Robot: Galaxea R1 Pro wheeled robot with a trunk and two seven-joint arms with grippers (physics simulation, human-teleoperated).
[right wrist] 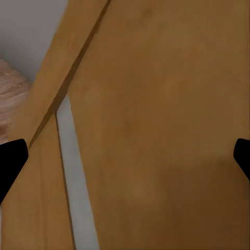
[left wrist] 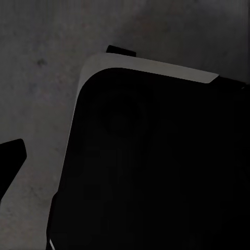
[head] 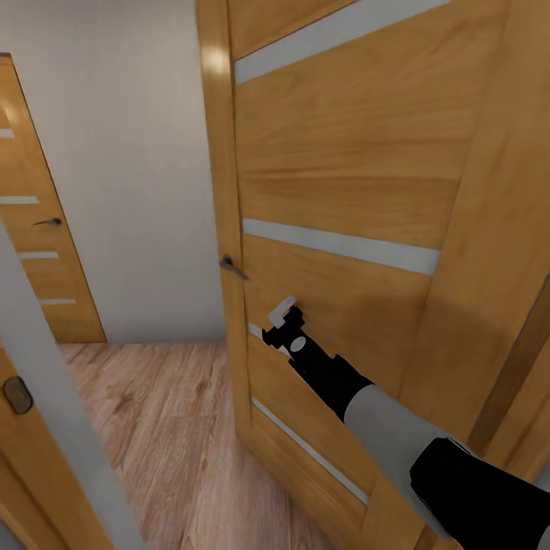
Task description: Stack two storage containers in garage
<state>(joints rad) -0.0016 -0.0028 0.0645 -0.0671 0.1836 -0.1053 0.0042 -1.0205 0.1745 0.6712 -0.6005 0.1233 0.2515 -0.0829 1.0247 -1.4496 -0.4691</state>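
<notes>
The storage containers are out of view. My right arm reaches forward, and its gripper point(head: 279, 319) is a short way in front of the face of a light wooden door point(head: 344, 191), below and to the right of the dark lever handle point(head: 231, 266). In the right wrist view the gripper point(right wrist: 125, 156) is open, its black fingertips point(right wrist: 11, 156) wide apart with only door panel between them. My left gripper point(left wrist: 125, 156) points at my own dark body point(left wrist: 156, 166). One black fingertip point(left wrist: 10, 159) shows at the frame's edge, as on an open gripper.
The door has pale glass strips and stands at an angle across the right. A second wooden door point(head: 38, 252) with a handle point(head: 50, 222) lies back left beside a white wall point(head: 130, 176). A door edge with a latch plate point(head: 17, 395) is close on my left. Light wood floor point(head: 168, 428) runs between.
</notes>
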